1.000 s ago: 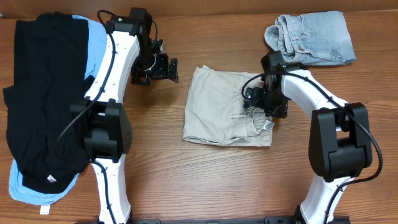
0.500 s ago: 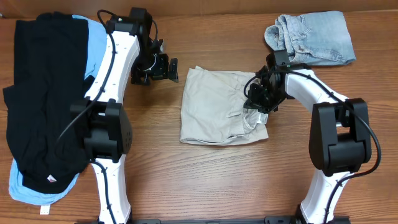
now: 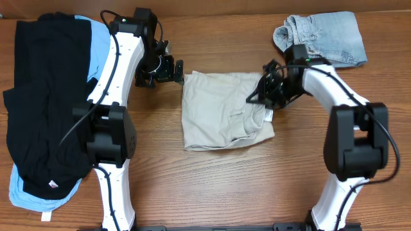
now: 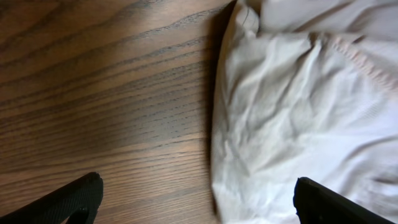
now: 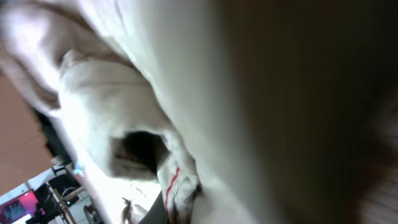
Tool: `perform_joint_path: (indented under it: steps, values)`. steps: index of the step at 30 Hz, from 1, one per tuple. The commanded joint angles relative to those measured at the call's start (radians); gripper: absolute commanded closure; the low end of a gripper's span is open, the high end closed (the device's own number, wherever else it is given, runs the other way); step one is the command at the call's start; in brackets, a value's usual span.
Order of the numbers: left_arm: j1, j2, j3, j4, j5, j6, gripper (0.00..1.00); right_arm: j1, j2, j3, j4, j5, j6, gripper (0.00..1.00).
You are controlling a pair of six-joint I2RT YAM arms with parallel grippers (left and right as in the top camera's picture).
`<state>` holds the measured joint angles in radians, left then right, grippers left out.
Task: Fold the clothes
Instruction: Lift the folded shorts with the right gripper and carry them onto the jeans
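- Shorts (image 3: 221,112): in the middle of the surface (image 3: 212,186), rumpled, look partly folded.
- Likely light, soft, floppy cotton that sags when lifted; best taken at the thick waistband or a hem edge.
- Right tool (image 3: 266,96): pressed together, pinching the shorts' right edge, fabric bunched there.
- Left tool (image 3: 174,70): spread wide, holding nothing, just beside the shorts' upper-left corner.

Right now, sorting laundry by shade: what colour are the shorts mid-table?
The shorts are pale beige; overhead shows it best.
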<state>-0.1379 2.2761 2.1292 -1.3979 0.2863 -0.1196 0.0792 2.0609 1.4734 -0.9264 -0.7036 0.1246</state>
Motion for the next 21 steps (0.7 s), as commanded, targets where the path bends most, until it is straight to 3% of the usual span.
perform_joint_path:
  steps: [1, 7, 14, 21]
  values:
    - [-0.006, -0.013, 0.019, 0.003, -0.006, 0.019, 0.0, -0.032, -0.163, 0.078, 0.019, -0.102, 0.026, 0.96]
    - [-0.006, -0.013, 0.019, 0.008, -0.006, 0.019, 0.0, -0.081, -0.253, 0.08, 0.111, -0.102, 0.166, 0.96]
    - [-0.006, -0.013, 0.019, 0.008, -0.009, 0.019, 0.0, -0.132, -0.262, 0.08, 0.215, -0.188, 0.217, 0.96]
    - [-0.006, -0.013, 0.019, 0.01, -0.009, 0.019, 0.0, -0.214, -0.314, 0.08, 0.479, -0.262, 0.389, 0.96]
